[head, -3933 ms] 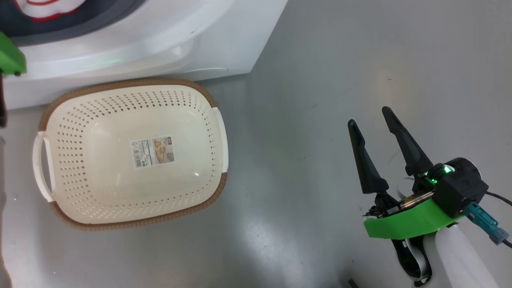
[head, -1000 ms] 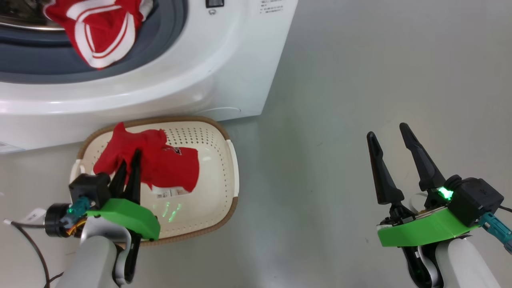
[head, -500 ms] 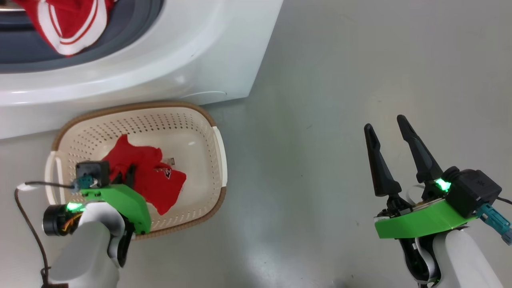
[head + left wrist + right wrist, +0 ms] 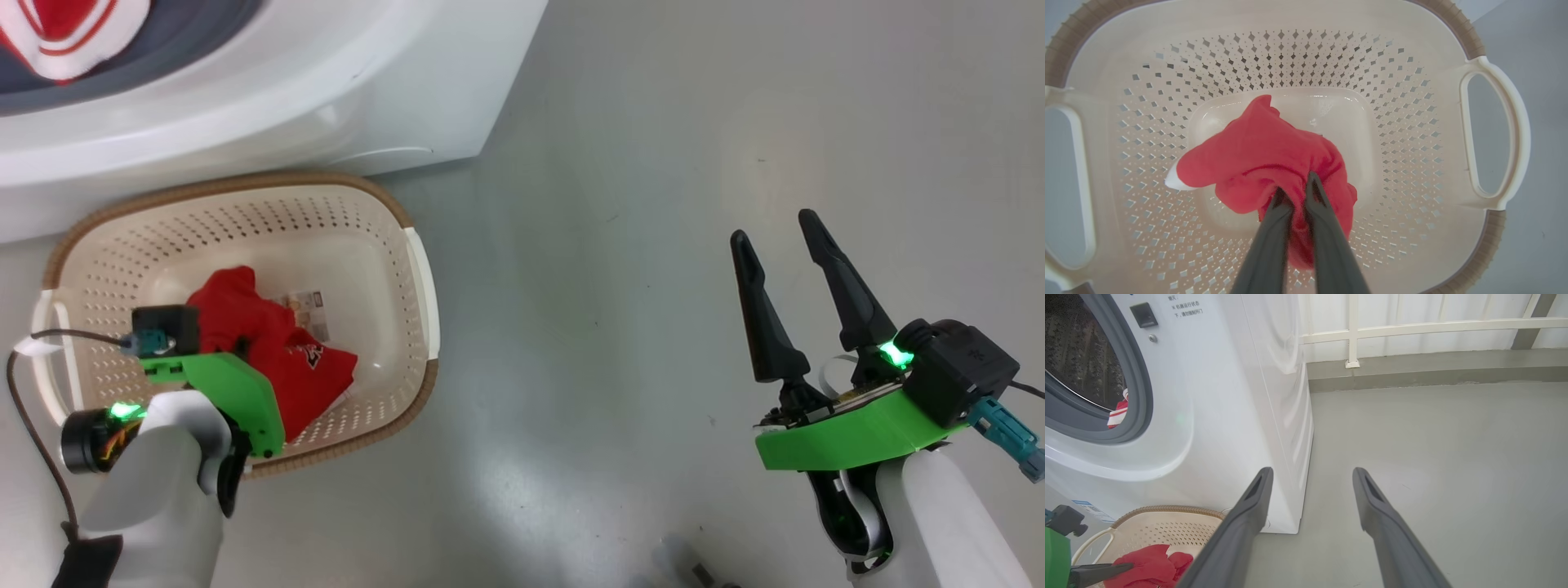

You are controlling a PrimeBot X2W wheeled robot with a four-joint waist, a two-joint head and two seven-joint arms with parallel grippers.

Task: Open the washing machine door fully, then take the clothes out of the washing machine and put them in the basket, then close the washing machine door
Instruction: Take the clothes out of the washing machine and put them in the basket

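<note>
Nearest the robot, the left gripper (image 4: 1295, 182), two long dark fingers below a green mount, is clenched on a bunched fold of the bright red fabric garment (image 4: 1257, 151). The loose part of that garment lies crumpled on the floor of the cream-white perforated plastic basket (image 4: 1298, 53) with the brown woven-look rim, partly over the paper label (image 4: 310, 314) there. The step in hand looks to be the drop. The cloth is already well inside the walls and near the middle, so nothing more need be carried. The jaws should part fully where they are, low in the basket, and the arm should then rise straight up so the pinched fold slides off the fingers rather than trailing over the rim. The light basket could shift if cloth clings, so a slow lift is safer. To the robot's right, well apart from the basket, the right gripper (image 4: 773, 226) hangs over the bare grey floor (image 4: 637, 163) with its dark fingers spread wide and nothing between them; it need play no part. Farther off, just behind the basket, stands the big white box-shaped washing machine (image 4: 326, 73). In its mouth, inside the grey rubber ring (image 4: 1137, 388), lies a second red garment with white stripes (image 4: 57, 33), so the emptying is judged only partly done.
</note>
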